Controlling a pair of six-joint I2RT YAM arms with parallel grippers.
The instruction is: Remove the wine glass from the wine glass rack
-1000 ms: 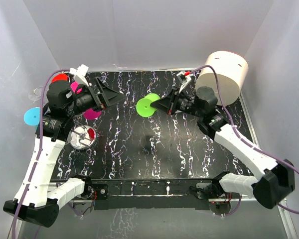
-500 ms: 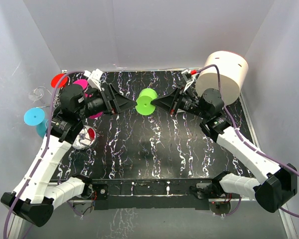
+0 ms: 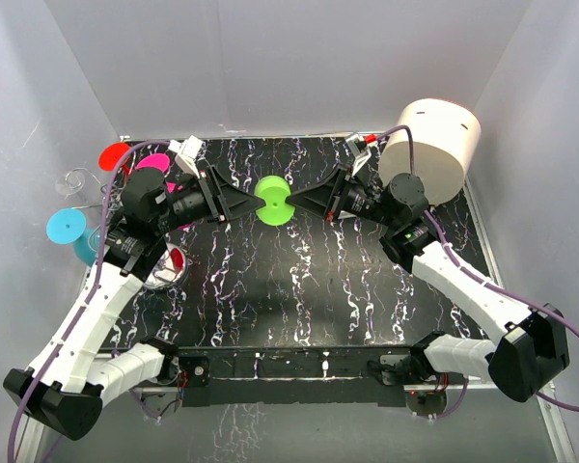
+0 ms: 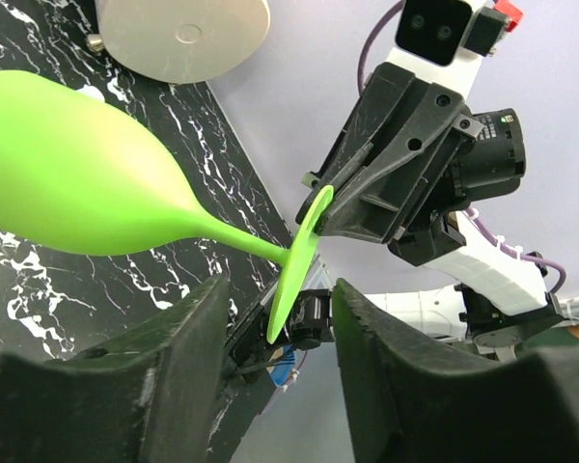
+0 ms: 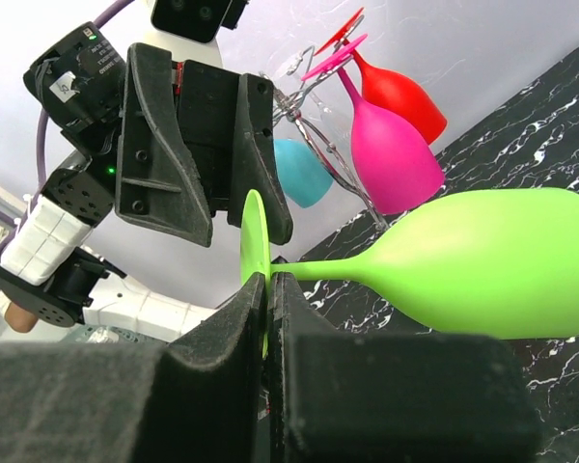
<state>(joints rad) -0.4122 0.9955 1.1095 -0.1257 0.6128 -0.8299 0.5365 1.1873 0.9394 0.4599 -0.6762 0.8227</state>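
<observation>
A green wine glass [image 3: 272,200] hangs upside down above the middle of the table. My right gripper [image 3: 295,202] is shut on the rim of its round foot [image 5: 253,241], and the bowl [image 5: 473,260] points down. My left gripper [image 4: 280,289] faces it from the other side. Its jaws stand apart on either side of the foot's edge [image 4: 297,260] and touch nothing. The wine glass rack [image 3: 85,183] stands at the far left on its shiny base disc [image 3: 156,267], with red [image 3: 116,154], pink [image 3: 154,162] and blue [image 3: 66,227] glasses hanging from it.
A large cream cylinder [image 3: 434,145] stands at the back right corner, just behind my right arm. White walls close in the black marbled table [image 3: 299,299] on three sides. The rack's wire arms [image 5: 309,135] and hanging glasses sit right behind my left arm.
My left gripper has swung right from the rack to the green glass's foot, and its jaws have narrowed. The right gripper has carried the glass slightly left to meet it.
</observation>
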